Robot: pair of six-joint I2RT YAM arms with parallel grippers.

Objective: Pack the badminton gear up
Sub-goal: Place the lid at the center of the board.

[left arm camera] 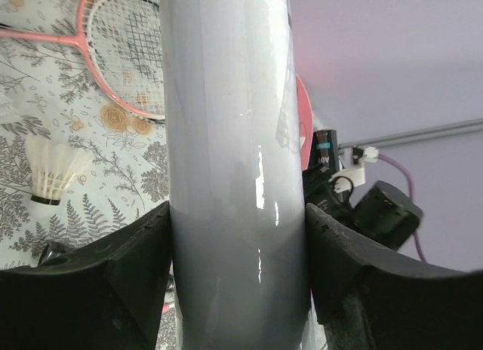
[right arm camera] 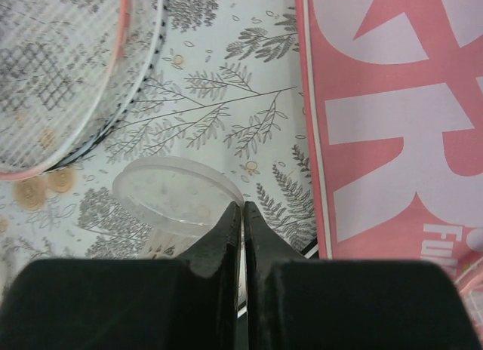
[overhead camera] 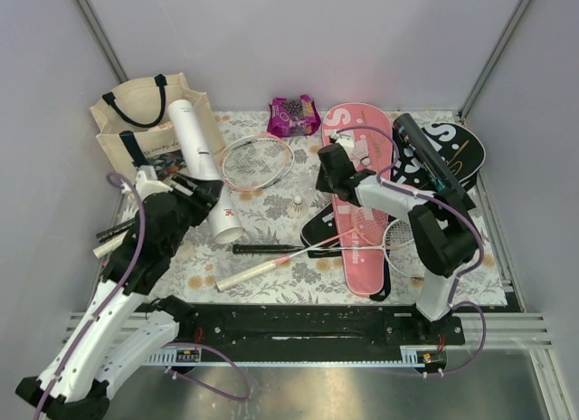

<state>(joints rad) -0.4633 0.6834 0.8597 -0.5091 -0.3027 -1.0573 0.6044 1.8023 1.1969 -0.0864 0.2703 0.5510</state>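
My left gripper [overhead camera: 206, 192] is shut on the long white tube [overhead camera: 201, 153], which fills the left wrist view [left arm camera: 234, 139] between both fingers [left arm camera: 139, 252]. At mid-table my right gripper [overhead camera: 324, 180] is shut, with a clear round lid [right arm camera: 173, 193] just beyond its fingertips [right arm camera: 242, 207]. Just below the lid stands a white shuttlecock [overhead camera: 299, 203] [left arm camera: 51, 173]. A pink-rimmed racket [overhead camera: 258, 160] [right arm camera: 60, 78] lies beside it. The pink "SPORT" cover [overhead camera: 357, 212] [right arm camera: 392, 101] lies to the right. Beyond it are a black cover [overhead camera: 448, 157] and a black tube [overhead camera: 421, 150].
A cream tote [overhead camera: 136, 121] with navy handles stands at the back left, behind the white tube. A purple-pink snack packet [overhead camera: 294, 115] lies at the back. Two more rackets, one white-handled [overhead camera: 258, 273] and one black-handled [overhead camera: 267, 249], cross the floral cloth near the front.
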